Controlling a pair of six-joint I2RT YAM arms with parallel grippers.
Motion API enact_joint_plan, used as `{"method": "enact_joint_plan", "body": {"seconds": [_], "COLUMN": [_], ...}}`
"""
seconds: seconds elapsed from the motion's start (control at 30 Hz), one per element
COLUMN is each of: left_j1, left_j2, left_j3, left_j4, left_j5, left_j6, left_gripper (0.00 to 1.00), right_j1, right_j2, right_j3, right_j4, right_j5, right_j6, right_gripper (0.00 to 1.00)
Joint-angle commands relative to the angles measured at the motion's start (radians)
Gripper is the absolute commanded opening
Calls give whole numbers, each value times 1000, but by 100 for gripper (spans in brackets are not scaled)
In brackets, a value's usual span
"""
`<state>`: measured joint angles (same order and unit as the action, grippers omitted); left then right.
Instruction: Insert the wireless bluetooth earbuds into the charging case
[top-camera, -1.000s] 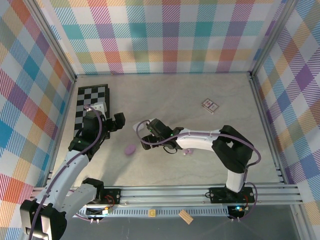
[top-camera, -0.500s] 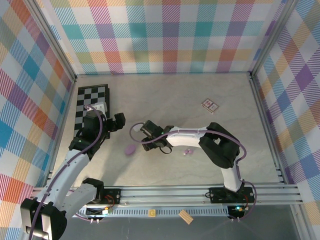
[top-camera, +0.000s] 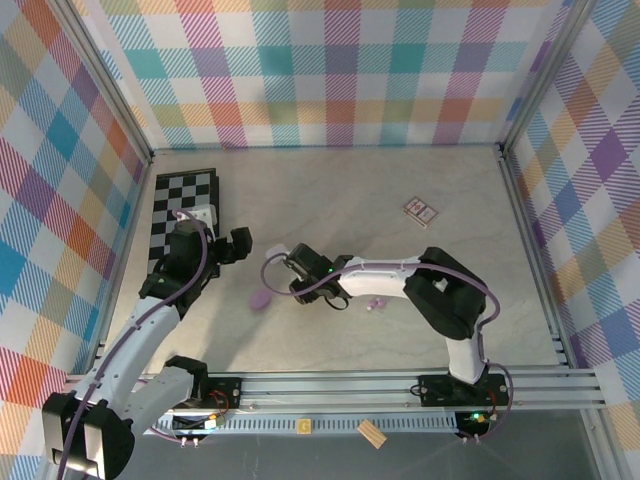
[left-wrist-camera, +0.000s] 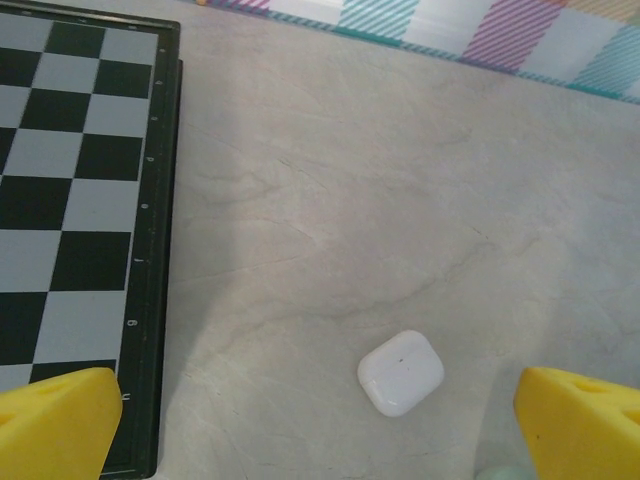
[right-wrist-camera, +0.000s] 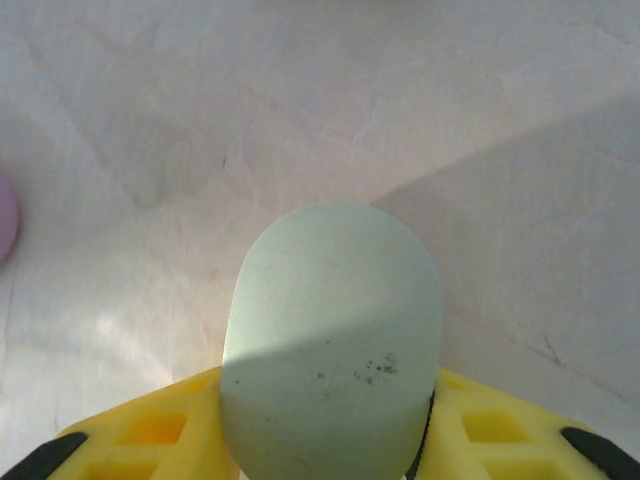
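My right gripper (right-wrist-camera: 330, 425) clenched on pale-green pebble-shaped plastic case (right-wrist-camera: 330, 310), bottom centre. Left gripper (left-wrist-camera: 320, 425) spread wide, empty. Tiny lilac stemmed plastic earbud (top-camera: 377, 302) loose on table, right of centre, beside my right forearm. Risks: smooth case slipping from pads; forearm sweep flicking earbud away.

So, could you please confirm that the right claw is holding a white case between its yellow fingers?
Not quite: the case held in the right claw is pale green, not white, as the right wrist view shows; its fingers are yellow.
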<state>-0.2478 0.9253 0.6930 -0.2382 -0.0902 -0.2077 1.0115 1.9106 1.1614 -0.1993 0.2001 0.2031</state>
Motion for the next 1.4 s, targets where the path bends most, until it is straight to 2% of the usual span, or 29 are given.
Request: {"method": "enact_joint_plan", "body": {"seconds": [0.0,0.17,0.37,0.57,0.67,0.8,0.87,1.1,1.37], "left_j1": [-6,-5,-14,-90,-172,-268,-286,-328,-365], "left_j2": [6,3,6,51,103,168,194,243,254], "left_j3": [33,36,40,-17,-24,4,-6,28,70], "left_j4": [-1,61,132,327,392,394,454,465,424], "left_j5": [101,288,525,736,793,884,957,1075,1129], "left_j6": [56,107,156,214,280,392,407,434,482], "left_gripper": [100,100,100,100,100,98,92,86,83], "right_j1": [-30,-128,-265,-340,-350,-355,-355,-355,-355], "right_j2": [-105,-242,-409,-537,-570,-594,-607,-647,-626], "right_j3": [-46,-98,-71,-11,21,57,71,88,113], "right_j4": [73,6,-172,-341,-412,-488,-519,-564,-596], "right_j5": [-101,-346,-489,-585,-612,-640,-682,-852,-918], "right_j6": [-189,-402,-512,-589,-623,-654,-668,-700,-731], "right_gripper": [39,40,38,36,37,39,38,37,37]}}
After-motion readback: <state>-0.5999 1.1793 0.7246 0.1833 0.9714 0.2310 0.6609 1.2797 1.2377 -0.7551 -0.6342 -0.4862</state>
